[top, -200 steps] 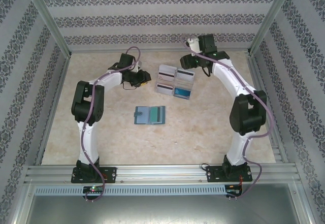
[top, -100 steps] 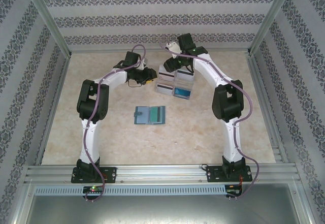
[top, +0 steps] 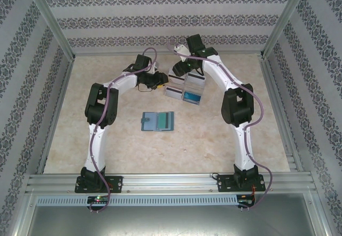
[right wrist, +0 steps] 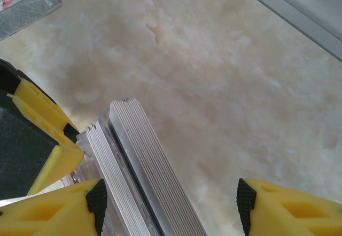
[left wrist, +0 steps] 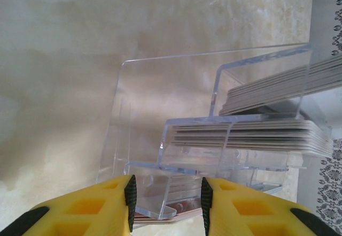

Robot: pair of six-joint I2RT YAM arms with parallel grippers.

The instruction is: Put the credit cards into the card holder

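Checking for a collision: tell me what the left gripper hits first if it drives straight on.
Most likely the clear card stand: its low front lip lies just ahead of the left gripper, before the stacked credit cards.

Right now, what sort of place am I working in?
Probably a purpose-built robot test cell rather than a real shop or home: an aluminium frame borders the bench, patterned wallpaper panels stand on three sides, and the marble-look tabletop carries a clear acrylic card stand and the card holder.

One card holder, one clear stand, seemingly four card stacks.
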